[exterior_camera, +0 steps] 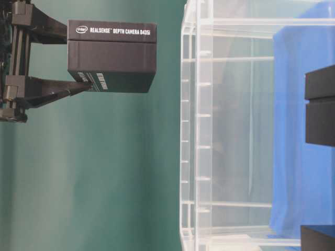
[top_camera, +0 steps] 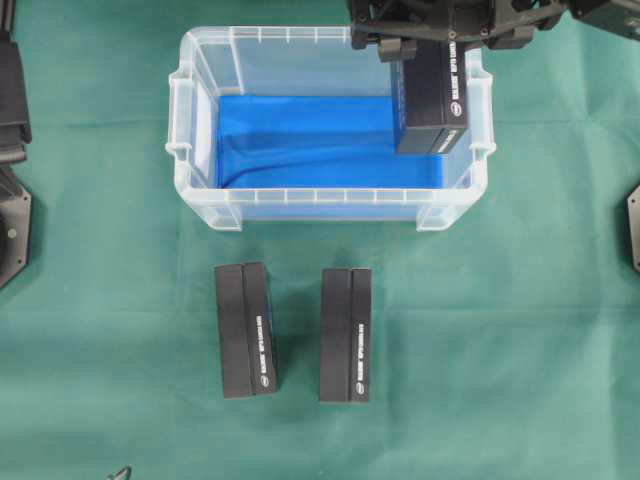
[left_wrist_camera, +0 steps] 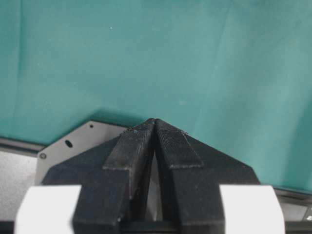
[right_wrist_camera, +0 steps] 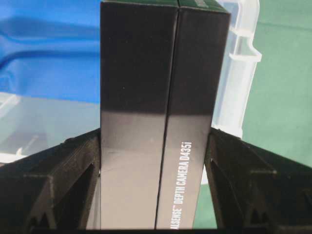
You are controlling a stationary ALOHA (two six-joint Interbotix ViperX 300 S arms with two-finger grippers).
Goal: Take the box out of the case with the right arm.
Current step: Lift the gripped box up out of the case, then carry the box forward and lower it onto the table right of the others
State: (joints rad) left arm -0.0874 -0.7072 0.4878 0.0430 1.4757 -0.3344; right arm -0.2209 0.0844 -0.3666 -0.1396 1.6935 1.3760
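The right gripper [right_wrist_camera: 156, 161] has its jaws clamped on the two broad faces of the black depth-camera box [top_camera: 433, 95], which hangs lifted above the far right corner of the clear case [top_camera: 200, 120]. In the table-level view, which is turned on its side, the box [exterior_camera: 112, 56] sits well apart from the tub's rim, so it has yet to go in; what is left, with the two matching boxes [top_camera: 246, 330] lying on the green cloth [top_camera: 100, 300] near the case's front wall, is to lower it into the case and set it down. The held box's long axis runs straight away from the gripper, one short end inside the jaws and the other pointing down toward the blue lining [top_camera: 300, 140]. The left gripper [left_wrist_camera: 154, 127] is parked over the cloth's left edge, pads pressed together on nothing.
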